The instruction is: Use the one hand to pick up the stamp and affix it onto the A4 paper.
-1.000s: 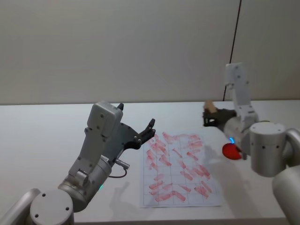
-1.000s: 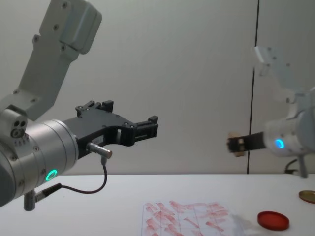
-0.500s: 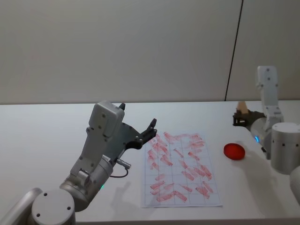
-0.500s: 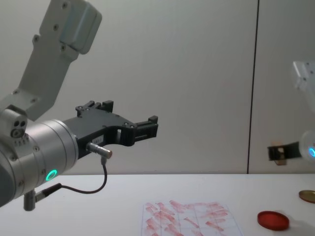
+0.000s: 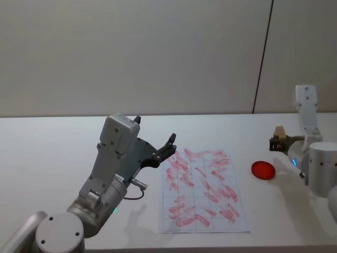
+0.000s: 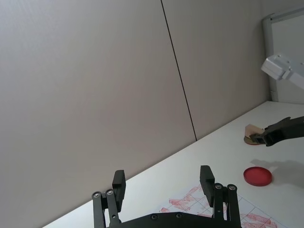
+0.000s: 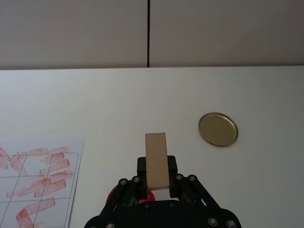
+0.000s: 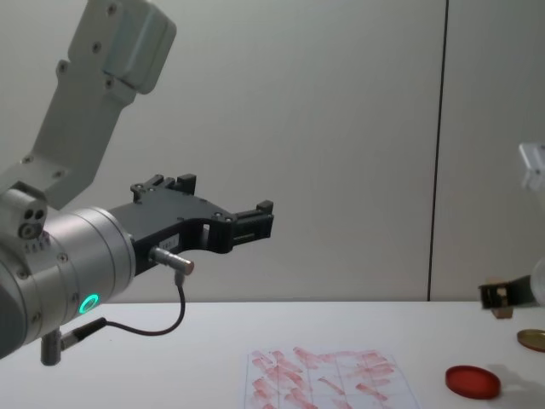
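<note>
Standing behind a plain white table [image 5: 63, 142] is a beige panelled wall [image 5: 131, 52] with one dark seam. The A4 paper [image 5: 202, 191] lies flat, a red ink pad [image 5: 263, 169] to its right and a gold lid [image 7: 217, 128] farther out. The right gripper [image 5: 278, 141], clamped on the stamp [image 7: 156, 160], has drawn back rightward from over the sheet. The left gripper [image 8: 243, 223] stays raised, fingers apart
</note>
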### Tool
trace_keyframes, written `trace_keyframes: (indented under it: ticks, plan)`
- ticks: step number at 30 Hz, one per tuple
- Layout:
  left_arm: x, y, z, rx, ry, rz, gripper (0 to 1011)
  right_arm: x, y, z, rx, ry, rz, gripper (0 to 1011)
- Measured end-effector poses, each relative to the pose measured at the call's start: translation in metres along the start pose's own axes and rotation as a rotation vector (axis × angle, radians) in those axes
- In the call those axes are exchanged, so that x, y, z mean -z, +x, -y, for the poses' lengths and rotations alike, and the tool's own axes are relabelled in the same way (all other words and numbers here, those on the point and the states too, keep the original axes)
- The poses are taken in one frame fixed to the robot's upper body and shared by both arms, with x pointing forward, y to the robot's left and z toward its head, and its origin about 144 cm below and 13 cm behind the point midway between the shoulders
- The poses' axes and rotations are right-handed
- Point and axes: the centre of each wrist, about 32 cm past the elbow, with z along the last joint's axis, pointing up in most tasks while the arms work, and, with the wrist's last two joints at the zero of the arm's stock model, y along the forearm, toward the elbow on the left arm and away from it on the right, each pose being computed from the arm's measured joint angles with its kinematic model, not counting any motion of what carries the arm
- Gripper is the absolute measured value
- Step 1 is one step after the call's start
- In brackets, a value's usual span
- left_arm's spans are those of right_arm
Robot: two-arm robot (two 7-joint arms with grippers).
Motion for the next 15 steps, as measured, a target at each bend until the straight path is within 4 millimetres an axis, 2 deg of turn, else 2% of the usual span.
trace_keyframes:
  ticks: [15]
  plan:
    - [0.0, 0.0, 0.0, 0.0, 0.0, 0.0, 993, 0.018, -0.009, -0.011, -0.047, -0.098, 0.022, 217]
